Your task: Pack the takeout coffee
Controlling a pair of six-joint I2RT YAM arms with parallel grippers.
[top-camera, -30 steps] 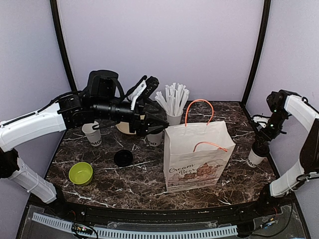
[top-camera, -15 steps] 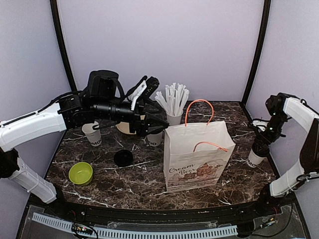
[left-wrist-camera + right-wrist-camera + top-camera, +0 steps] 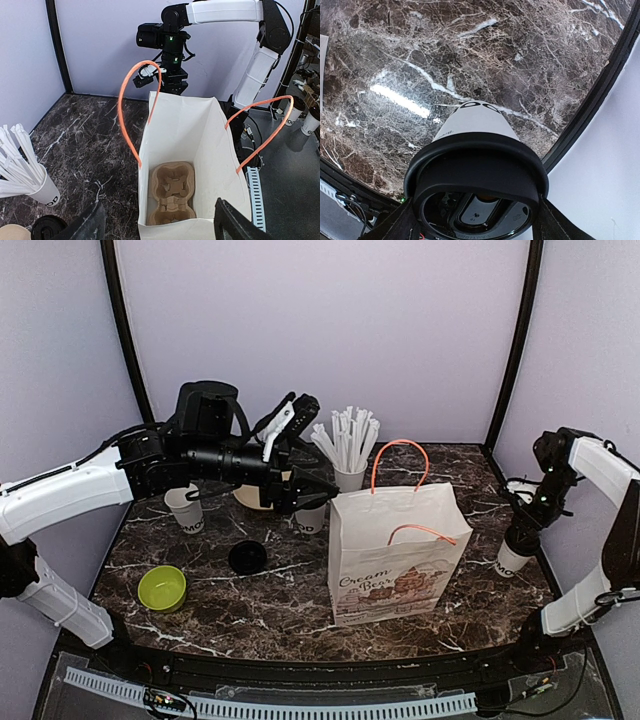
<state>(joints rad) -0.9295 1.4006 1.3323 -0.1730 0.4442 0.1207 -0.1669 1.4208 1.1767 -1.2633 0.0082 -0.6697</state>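
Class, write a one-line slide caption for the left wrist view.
Open paper bag on the table, a cup carrier lying at its bottom.

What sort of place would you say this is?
Probably a mock café takeout counter in a robot booth: marble-look tabletop, paper bag holding a cup carrier, cup of wrapped straws, lidded coffee cup.

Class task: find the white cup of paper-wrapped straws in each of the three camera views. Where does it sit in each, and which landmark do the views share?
Top external: the cup of straws stands at the back centre, just behind the paper bag.
Left wrist: cup of straws at the lower left edge, left of the bag.
Right wrist: not in it.
Shared landmark: the dark marble table, seen in all three.
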